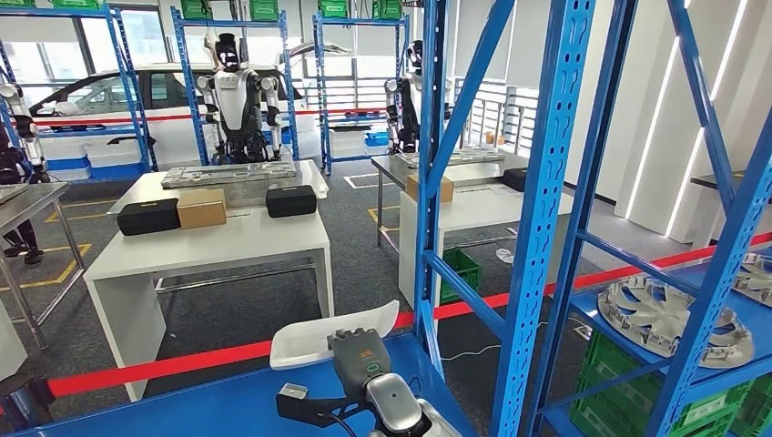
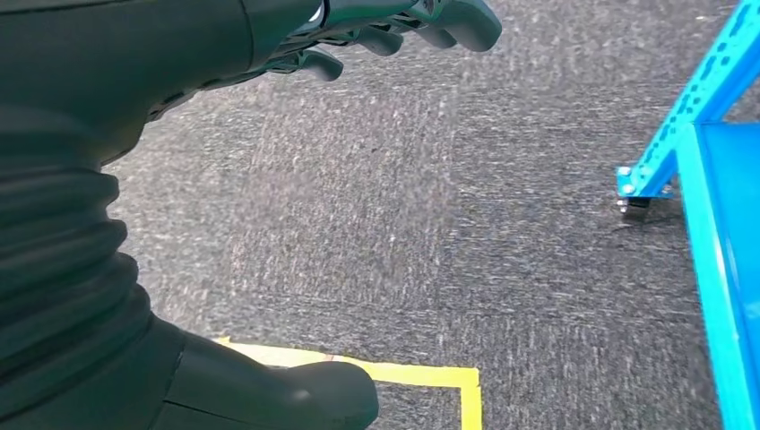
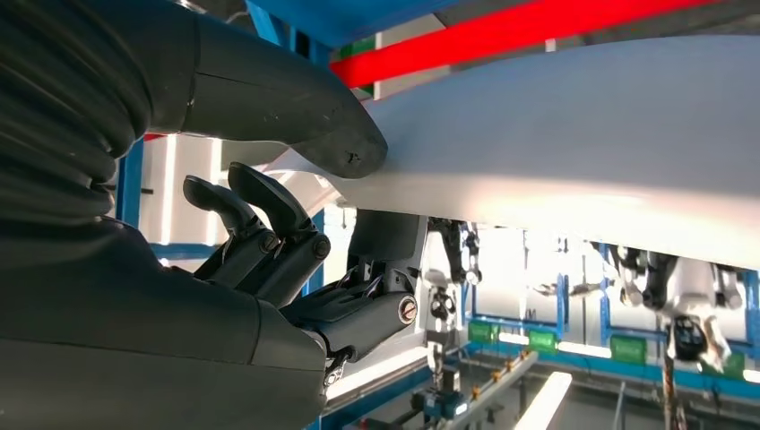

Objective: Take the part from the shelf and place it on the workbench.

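Right hand (image 3: 296, 260) up close in right wrist view: thumb (image 3: 305, 125) pressed on one face of the white part (image 3: 574, 152), darker fingers (image 3: 269, 224) curled against the other face, so clamped on it. Same hand (image 1: 360, 357) seen from head view at the near edge of the white part (image 1: 332, 335), which sat tilted over the blue shelf deck (image 1: 228, 405), held above it, just in front of the red crossbar (image 1: 155, 367).

Left hand (image 2: 269, 54) hung over grey carpet (image 2: 403, 224); fingers (image 2: 448, 20) bent, thumb (image 2: 296, 399) well apart from them, nothing between, so released. Yellow floor tape (image 2: 421, 374) beneath it, and a blue shelf foot (image 2: 641, 184) off to one side.

Blue rack uprights (image 1: 546, 218) crossed the head view. Grey wheel-cover-like discs (image 1: 669, 319) lay on a lower blue shelf at right, green crates (image 1: 637, 401) below them. White workbench (image 1: 218, 246) stood beyond the crossbar, well apart from the held part, carrying two black cases (image 1: 148, 217), a cardboard box (image 1: 201, 208) between them and a long grey panel (image 1: 228, 173) behind. Second bench (image 1: 482, 205) to its right. Three other humanoid robots (image 1: 238, 96) stood at the far racks, with a white car (image 1: 109, 96) behind.

Contact of thumb and fingers on the part visible from the right wrist camera; head view gave only the back of that hand. Robots and racks in the background of right wrist view appeared upside down.
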Controlling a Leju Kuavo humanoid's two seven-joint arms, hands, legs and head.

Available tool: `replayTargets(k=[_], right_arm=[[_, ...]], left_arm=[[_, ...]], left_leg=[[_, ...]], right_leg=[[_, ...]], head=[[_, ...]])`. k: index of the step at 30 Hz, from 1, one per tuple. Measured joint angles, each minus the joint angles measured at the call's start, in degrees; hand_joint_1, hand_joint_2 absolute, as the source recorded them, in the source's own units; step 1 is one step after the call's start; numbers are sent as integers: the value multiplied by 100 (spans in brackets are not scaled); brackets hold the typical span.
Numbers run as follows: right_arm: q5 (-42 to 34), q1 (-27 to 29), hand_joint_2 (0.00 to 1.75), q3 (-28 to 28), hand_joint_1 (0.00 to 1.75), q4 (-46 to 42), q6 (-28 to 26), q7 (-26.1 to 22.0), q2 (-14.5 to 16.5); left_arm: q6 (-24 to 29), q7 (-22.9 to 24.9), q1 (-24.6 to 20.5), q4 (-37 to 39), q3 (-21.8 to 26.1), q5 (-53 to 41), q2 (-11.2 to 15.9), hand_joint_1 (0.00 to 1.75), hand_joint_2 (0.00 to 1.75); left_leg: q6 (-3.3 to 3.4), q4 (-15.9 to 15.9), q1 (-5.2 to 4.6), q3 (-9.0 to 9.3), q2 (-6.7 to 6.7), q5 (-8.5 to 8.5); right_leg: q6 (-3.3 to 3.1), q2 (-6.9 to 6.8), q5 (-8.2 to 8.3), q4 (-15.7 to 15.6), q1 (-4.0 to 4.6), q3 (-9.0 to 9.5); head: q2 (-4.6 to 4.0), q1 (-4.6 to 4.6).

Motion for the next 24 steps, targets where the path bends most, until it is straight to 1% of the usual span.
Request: replayTargets(k=[6, 10, 12, 13, 14, 15, 16, 18, 19, 20, 21, 23, 24], right_arm=[[186, -141, 175, 52, 169, -137, -503, 61, 139], [279, -266, 175, 121, 169, -262, -793, -30, 228], [343, -315, 175, 162, 169, -349, -1035, -175, 260], [369, -337, 175, 184, 169, -417, -1161, -255, 274], [386, -364, 175, 222, 169, -518, -1261, -323, 284], [392, -393, 175, 270, 169, -637, -1315, -370, 290], [387, -415, 175, 329, 169, -774, -1332, -407, 290], [346, -409, 175, 431, 169, -1024, -1315, -516, 290], [318, -383, 175, 477, 169, -1132, -1304, -581, 290], [290, -358, 175, 520, 169, -1218, -1296, -645, 289], [268, -342, 175, 561, 169, -1297, -1295, -692, 288], [236, -330, 175, 650, 169, -1456, -1315, -759, 296], [228, -321, 175, 703, 169, -1543, -1328, -783, 309]], left_arm=[[28, 205, 37, 0, 9, 82, 42, 0, 175], [37, 260, 72, 1, 32, 147, 48, 0, 175], [44, 279, 84, 1, 54, 199, 48, 0, 175], [44, 283, 88, 2, 67, 223, 41, 0, 175], [43, 284, 92, 4, 84, 244, 28, 0, 175], [40, 288, 93, 6, 100, 257, 13, 0, 175], [37, 296, 94, 8, 115, 266, 0, 0, 175], [25, 324, 101, 10, 133, 273, -17, 0, 175], [18, 336, 109, 11, 138, 272, -28, 0, 175], [11, 343, 121, 12, 142, 269, -40, 0, 175], [8, 345, 133, 14, 143, 260, -53, 0, 175], [8, 348, 153, 18, 144, 232, -76, 0, 175], [9, 350, 164, 17, 145, 214, -79, 0, 175]], left_leg=[[-1, 0, 0, -2, 2, 1], [0, 2, -1, -7, 0, -1], [64, 0, -20, -4, -2, -16], [105, -45, -9, 22, 2, 3], [145, -107, 1, 61, 9, 29], [165, -173, 22, 96, 21, 70], [172, -227, 47, 120, 33, 106], [161, -241, 70, 103, 47, 137], [138, -234, 90, 77, 47, 152], [108, -219, 115, 40, 47, 172], [71, -190, 148, -14, 46, 195], [-28, -76, 221, -155, 44, 238], [-92, 1, 242, -222, 41, 244]], right_leg=[[-1, 2, 0, 0, 1, -5], [0, 1, 0, -2, -2, -2], [37, -5, 12, -29, -22, 9], [59, -5, 14, -36, -29, 20], [91, -6, -21, -12, -35, 22], [116, -3, -127, 97, -39, -10], [145, -1, -306, 326, -49, -91], [221, -1, -757, 1035, -102, -363], [263, -1, -896, 1326, -139, -464], [304, -3, -938, 1450, -177, -489], [348, -5, -871, 1330, -219, -398], [436, -26, -625, 686, -295, -16], [457, -44, -525, 409, -313, 119]], head=[[0, -1], [0, -1], [0, -2], [0, -3], [0, -2], [0, -1], [0, 8], [0, 20], [0, 25], [0, 28], [0, 32], [0, 42], [0, 53]])
